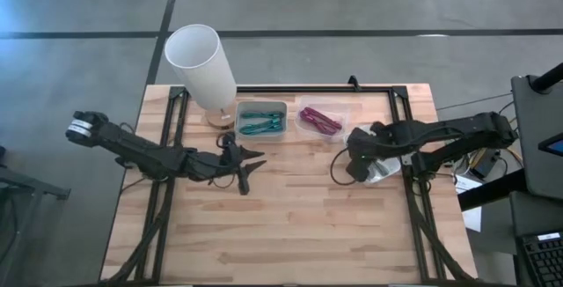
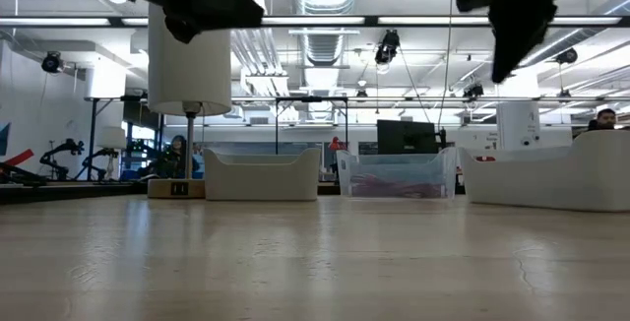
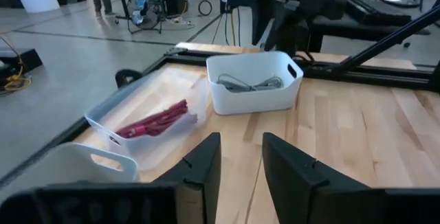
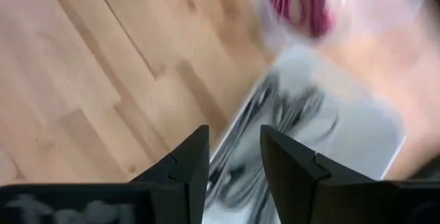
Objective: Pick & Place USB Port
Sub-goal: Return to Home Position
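Note:
Three bins sit along the table's far side. A white bin (image 1: 261, 121) holds teal cables, a clear bin (image 1: 321, 120) holds red cables (image 3: 155, 121), and a white bin (image 1: 385, 172) near the right edge holds grey cables (image 4: 289, 121). My right gripper (image 4: 234, 155) hovers open above that white bin's left edge (image 1: 356, 162), touching nothing. My left gripper (image 1: 248, 164) is open in the air just in front of the teal bin, pointing toward the table's right; its fingers (image 3: 203, 165) point toward the grey bin ahead, with the red bin off to their left.
A white cylindrical lamp (image 1: 202, 67) stands on a wooden base at the far left corner, beside the teal bin. A black frame (image 1: 400, 98) runs around the tabletop. The wooden surface (image 1: 290, 225) in front of both grippers is bare.

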